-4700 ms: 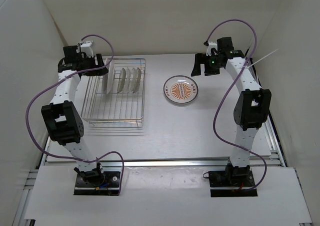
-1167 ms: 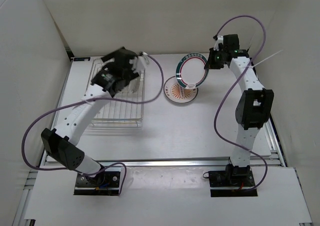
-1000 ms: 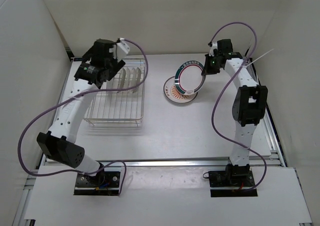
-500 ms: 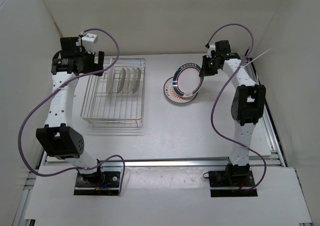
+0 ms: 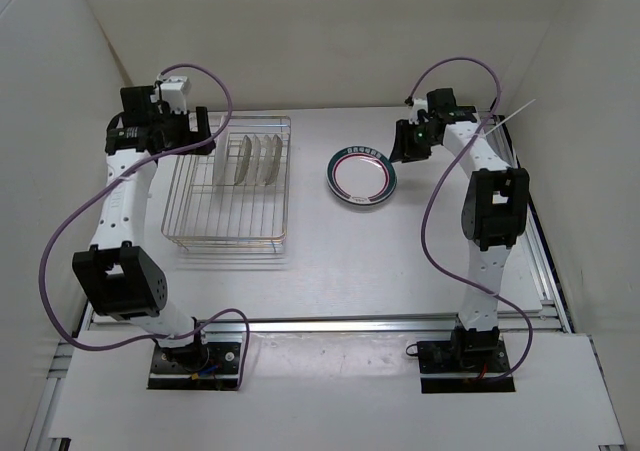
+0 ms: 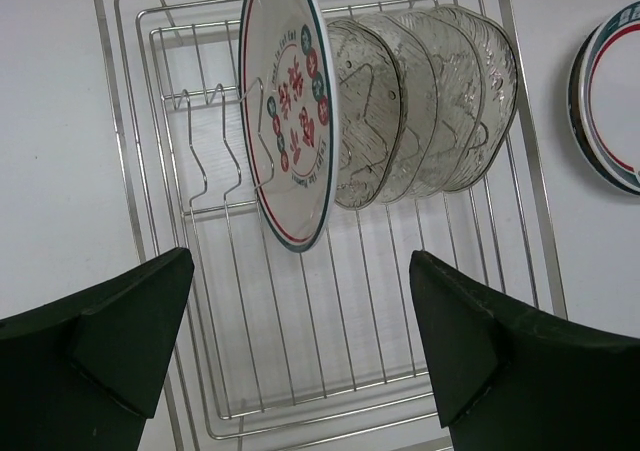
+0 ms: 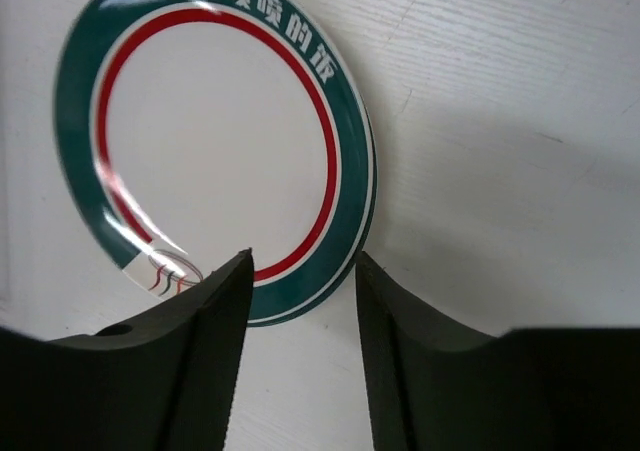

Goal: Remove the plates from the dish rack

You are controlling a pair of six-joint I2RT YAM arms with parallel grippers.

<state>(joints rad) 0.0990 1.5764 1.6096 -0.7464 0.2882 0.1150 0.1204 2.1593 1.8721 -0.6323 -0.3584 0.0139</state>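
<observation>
The dish rack (image 5: 228,237) stands at the table's back left. In it a white plate with a green rim and red marks (image 6: 290,111) stands upright, with several clear glass plates (image 6: 420,101) behind it. My left gripper (image 5: 203,133) hovers over the rack's far left corner, open and empty (image 6: 300,341). A green-rimmed plate with a red ring (image 7: 215,141) lies flat on another plate on the table (image 5: 361,175). My right gripper (image 5: 403,141) is open and empty (image 7: 303,261), just above that plate's rim.
White walls close in the table at the left, back and right. The plate stack also shows at the right edge of the left wrist view (image 6: 610,101). Purple cables loop above both arms.
My right gripper tipped the green-rimmed plate down flat onto the plate on the table and let it go. My left arm swung back from over the rack to its far left corner.
</observation>
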